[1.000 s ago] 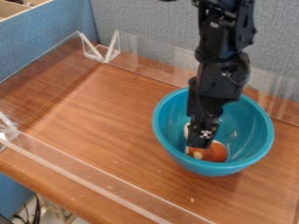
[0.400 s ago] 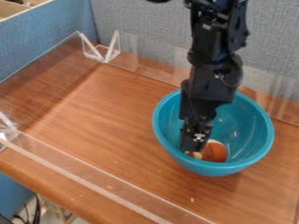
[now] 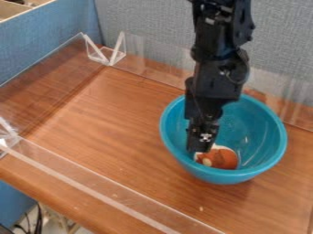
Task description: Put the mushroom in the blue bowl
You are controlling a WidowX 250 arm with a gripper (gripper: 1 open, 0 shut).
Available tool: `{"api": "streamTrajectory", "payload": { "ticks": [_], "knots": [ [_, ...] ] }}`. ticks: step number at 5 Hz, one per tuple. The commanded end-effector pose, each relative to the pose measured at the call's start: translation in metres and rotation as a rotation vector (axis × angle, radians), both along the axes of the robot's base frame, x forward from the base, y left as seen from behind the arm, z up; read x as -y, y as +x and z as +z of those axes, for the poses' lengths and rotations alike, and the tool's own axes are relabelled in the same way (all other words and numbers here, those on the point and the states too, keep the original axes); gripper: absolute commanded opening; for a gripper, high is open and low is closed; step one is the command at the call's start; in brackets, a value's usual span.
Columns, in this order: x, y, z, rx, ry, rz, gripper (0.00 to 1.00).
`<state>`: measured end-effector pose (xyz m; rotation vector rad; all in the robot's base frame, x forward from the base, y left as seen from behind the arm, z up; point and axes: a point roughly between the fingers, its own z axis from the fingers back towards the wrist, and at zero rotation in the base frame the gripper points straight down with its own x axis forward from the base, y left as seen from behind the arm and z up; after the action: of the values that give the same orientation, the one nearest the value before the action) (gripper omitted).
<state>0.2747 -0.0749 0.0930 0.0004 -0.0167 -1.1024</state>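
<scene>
- Camera view: the blue bowl (image 3: pixel 228 137) stands on the wooden table (image 3: pixel 98 119), toward the right side, near the table's rear edge.
- The mushroom (image 3: pixel 222 158) lies inside the bowl on its bottom, at the near side; its reddish-brown cap shows, with a pale patch beside it.
- The black robot arm (image 3: pixel 218 55) comes down from the top of the picture and reaches into the bowl; the gripper (image 3: pixel 202 141) points downward, just left of the mushroom and close above it.
- The jaws stand apart and clasp nothing; the mushroom rests free of them, though the fingers hide part of the bowl's inner wall behind them.
- A low clear plastic wall (image 3: pixel 49 73) runs round the table's edges, with a triangular clear bracket (image 3: pixel 108 50) at the far left corner.
- A blue partition (image 3: pixel 49 32) stands behind the left side of the table, and a grey panel (image 3: pixel 146 27) behind the rest.
- The wood to the left of the bowl is bare.
</scene>
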Motion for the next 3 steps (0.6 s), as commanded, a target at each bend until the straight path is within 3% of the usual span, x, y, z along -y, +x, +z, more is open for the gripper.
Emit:
{"api": "streamTrajectory", "payload": {
  "ticks": [1, 2, 3],
  "knots": [
    [-0.002, 0.009, 0.001, 0.052, -0.009, 0.024, 1.00],
    [-0.003, 0.010, -0.009, 0.053, -0.010, 0.040, 1.00],
    [-0.013, 0.001, 0.005, 0.054, -0.012, 0.075, 1.00]
  ]
}}
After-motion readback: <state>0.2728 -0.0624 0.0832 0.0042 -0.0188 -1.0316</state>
